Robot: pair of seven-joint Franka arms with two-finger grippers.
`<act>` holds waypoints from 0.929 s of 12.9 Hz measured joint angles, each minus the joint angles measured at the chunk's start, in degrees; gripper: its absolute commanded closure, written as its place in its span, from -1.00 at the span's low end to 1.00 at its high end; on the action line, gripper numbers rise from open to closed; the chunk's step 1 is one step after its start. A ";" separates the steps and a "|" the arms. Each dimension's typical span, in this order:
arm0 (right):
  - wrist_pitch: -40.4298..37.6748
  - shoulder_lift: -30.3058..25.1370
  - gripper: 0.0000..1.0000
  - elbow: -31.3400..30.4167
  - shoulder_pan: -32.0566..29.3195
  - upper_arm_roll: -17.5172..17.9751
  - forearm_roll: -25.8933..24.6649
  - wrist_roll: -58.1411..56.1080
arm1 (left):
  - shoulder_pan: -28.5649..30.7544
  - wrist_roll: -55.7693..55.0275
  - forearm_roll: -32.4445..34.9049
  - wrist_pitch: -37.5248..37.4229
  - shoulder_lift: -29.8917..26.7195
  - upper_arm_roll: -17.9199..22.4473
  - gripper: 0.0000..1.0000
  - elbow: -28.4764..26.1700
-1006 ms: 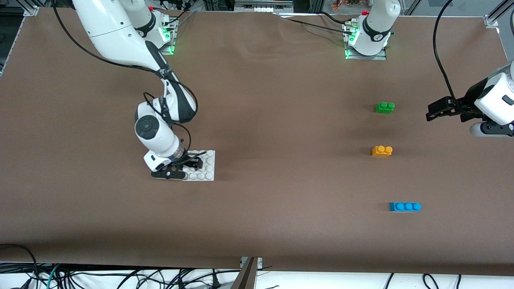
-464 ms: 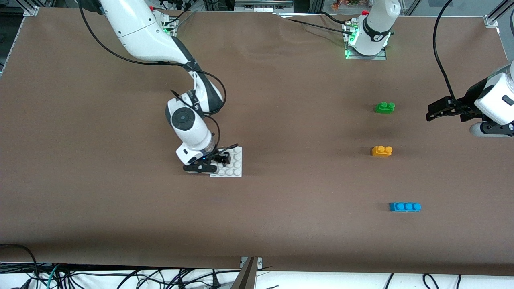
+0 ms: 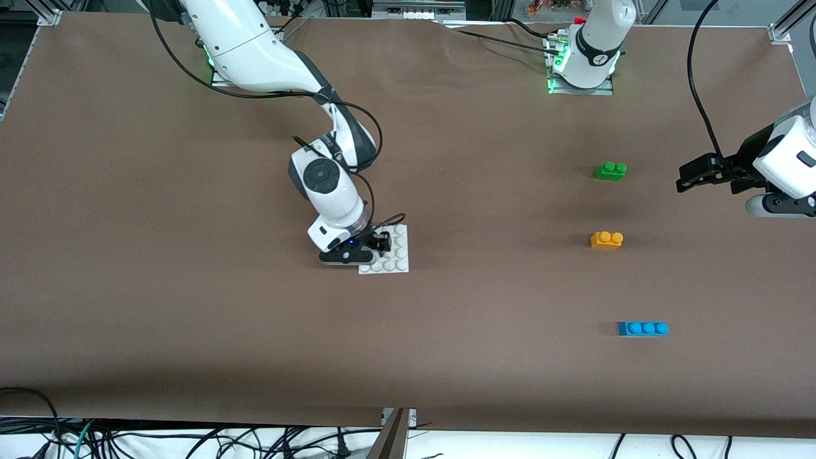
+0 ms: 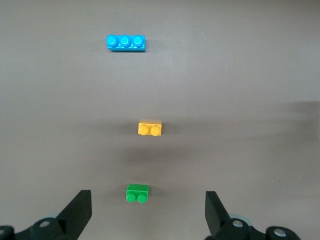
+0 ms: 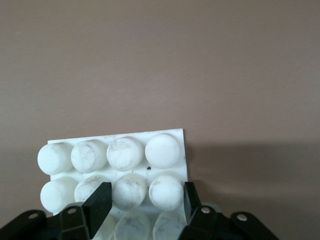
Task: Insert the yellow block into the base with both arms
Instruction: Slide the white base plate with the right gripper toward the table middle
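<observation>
From the front, my right gripper (image 3: 381,245) pinches the base (image 3: 394,258) at its edge, low over the table's middle. The yellow block (image 3: 606,240) sits well apart toward the left arm's end, between the green brick (image 3: 611,170) and the blue brick (image 3: 642,328); my left gripper (image 3: 692,175) waits near them.

My left wrist shows my fingers (image 4: 77,212) spread wide, the yellow block (image 4: 149,128) untouched.

My right wrist shows my fingers (image 5: 99,204) clamped on a stud row; I should keep the base (image 5: 115,157) level.
</observation>
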 measured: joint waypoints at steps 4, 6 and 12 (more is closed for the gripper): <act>0.15 2.42 -0.27 3.70 3.27 -0.05 -0.01 6.33 | 0.00 0.00 0.00 0.00 0.00 -0.04 -1.00 0.00; 0.16 3.68 -0.27 5.70 4.78 -0.09 -0.01 8.84 | -0.01 0.00 0.00 0.00 0.00 -0.08 -1.00 0.00; 0.56 5.04 -0.27 7.68 8.91 -0.17 -0.01 12.58 | -0.01 0.00 0.00 0.00 0.00 -0.10 -1.00 0.00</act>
